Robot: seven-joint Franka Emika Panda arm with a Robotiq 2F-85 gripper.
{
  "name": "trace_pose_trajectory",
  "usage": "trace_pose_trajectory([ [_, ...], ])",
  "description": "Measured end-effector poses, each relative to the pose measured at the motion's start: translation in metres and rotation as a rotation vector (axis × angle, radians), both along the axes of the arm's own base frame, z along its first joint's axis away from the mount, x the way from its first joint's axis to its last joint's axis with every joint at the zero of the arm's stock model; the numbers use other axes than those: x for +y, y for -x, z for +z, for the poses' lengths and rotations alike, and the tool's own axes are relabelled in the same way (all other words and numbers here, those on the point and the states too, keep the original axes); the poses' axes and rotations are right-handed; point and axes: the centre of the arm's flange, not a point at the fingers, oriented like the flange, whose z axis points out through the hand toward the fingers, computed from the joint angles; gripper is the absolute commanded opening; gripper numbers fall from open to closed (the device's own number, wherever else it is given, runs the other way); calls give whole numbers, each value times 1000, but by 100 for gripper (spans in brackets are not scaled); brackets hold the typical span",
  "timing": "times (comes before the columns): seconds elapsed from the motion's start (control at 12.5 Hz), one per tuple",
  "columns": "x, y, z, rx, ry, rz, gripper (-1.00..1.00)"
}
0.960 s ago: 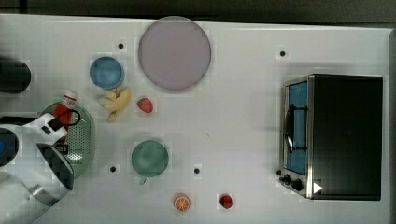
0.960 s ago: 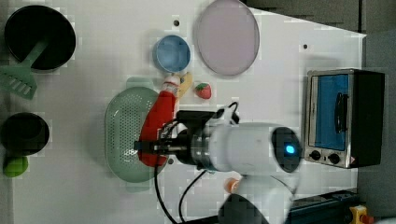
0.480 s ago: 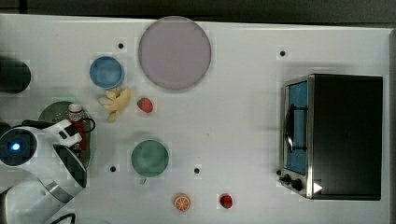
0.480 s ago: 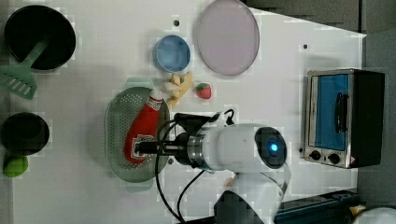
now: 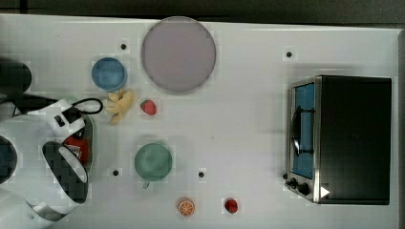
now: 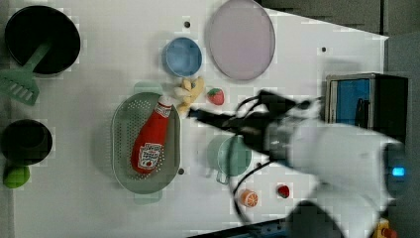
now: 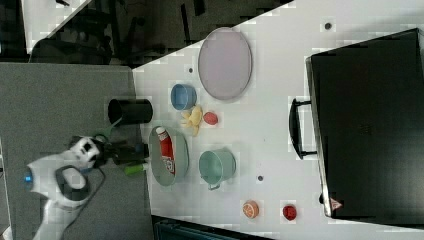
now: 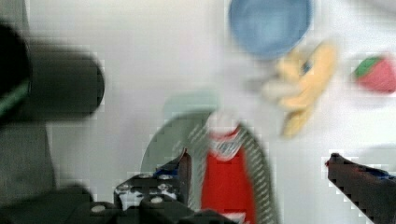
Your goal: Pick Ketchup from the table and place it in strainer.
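The Ketchup (image 6: pixel 148 144), a red squeeze bottle with a white cap, lies on its side inside the mint-green strainer (image 6: pixel 119 148), cap toward the yellow toy. The right view shows the Ketchup (image 7: pixel 166 150) in the strainer (image 7: pixel 181 156) too. In the top view my arm covers most of the basket, and a bit of red Ketchup (image 5: pixel 78 143) shows beside it. My gripper (image 8: pixel 259 158) is open above the bottle, one finger on each side and neither touching it. In the left view the gripper (image 6: pixel 200 114) hangs to the right of the strainer.
Near the strainer are a blue bowl (image 6: pixel 183 56), a yellow toy (image 6: pixel 190 91), a strawberry (image 6: pixel 216 95) and a green cup (image 6: pixel 233 154). A pink plate (image 6: pixel 241 39) and toaster oven (image 6: pixel 366 104) stand farther off. A black pan (image 6: pixel 42 32) and black cup (image 6: pixel 25 141) sit beyond the strainer.
The gripper carried the Ketchup down into the strainer, let go of it and drew back. The bottle now lies free in the basket.
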Motion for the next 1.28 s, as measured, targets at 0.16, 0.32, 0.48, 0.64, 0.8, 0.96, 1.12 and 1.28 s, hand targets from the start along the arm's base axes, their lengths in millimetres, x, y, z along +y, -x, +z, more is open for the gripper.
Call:
trace_pose_trajectory([
  [0.16,-48,-25,54,-32,55,-102,100],
  [0.32,-114,-46,94,11,112,-234,100],
  [0.48,-192,-59,124,72,146,-382,100],
  [0.64,-263,-64,142,163,159,-512,100],
  [0.8,-321,-61,159,234,152,-618,100],
  [0.96,-356,-55,172,286,140,-684,100],
  [1.12,-369,-53,177,287,133,-708,100],
  [1.28,-365,-53,178,289,128,-702,100],
])
